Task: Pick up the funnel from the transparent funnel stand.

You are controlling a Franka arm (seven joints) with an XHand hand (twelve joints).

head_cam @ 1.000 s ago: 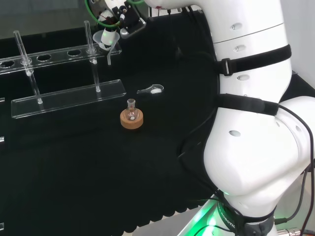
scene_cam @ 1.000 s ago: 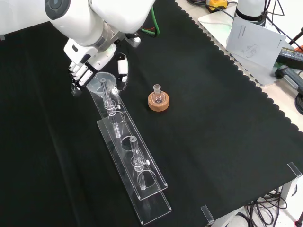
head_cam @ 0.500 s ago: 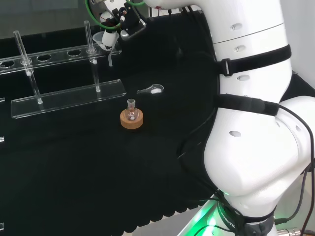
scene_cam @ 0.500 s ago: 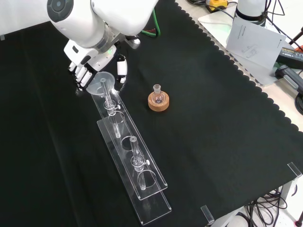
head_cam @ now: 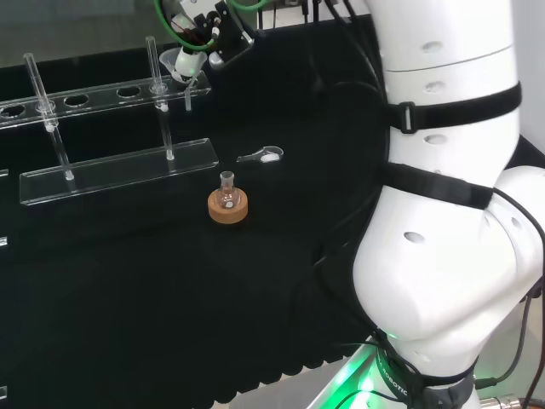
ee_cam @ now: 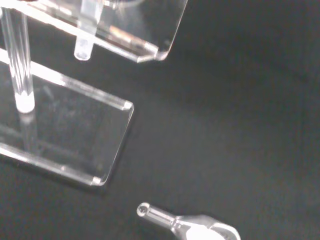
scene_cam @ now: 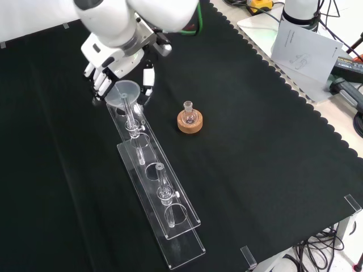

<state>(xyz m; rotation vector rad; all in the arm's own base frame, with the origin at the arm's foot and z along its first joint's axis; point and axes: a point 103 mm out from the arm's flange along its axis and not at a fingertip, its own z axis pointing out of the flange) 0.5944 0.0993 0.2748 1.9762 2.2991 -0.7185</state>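
The clear funnel (scene_cam: 126, 91) sits at the far end of the transparent stand (scene_cam: 170, 218), its cone raised above the stand's top plate. The hand (scene_cam: 115, 59) comes down over it, with fingers (scene_cam: 98, 84) on one side of the cone and the thumb (scene_cam: 148, 79) on the other, pinching it. In the head view the funnel (head_cam: 174, 61) hangs under the hand (head_cam: 199, 32) at the right end of the stand (head_cam: 119, 167). The wrist view shows the funnel stem (ee_cam: 83, 46) still reaching below the stand's top plate (ee_cam: 150, 49).
A small glass flask on a cork ring (scene_cam: 189, 120) stands on the cloth right of the stand in the front view. A small clear scoop (head_cam: 262, 155) lies near the stand's end. Papers and cables (scene_cam: 300, 45) lie beyond the cloth's scalloped edge.
The hand has risen a little with the funnel, so the cone now stands higher above the top plate. The stand and flask have not moved.
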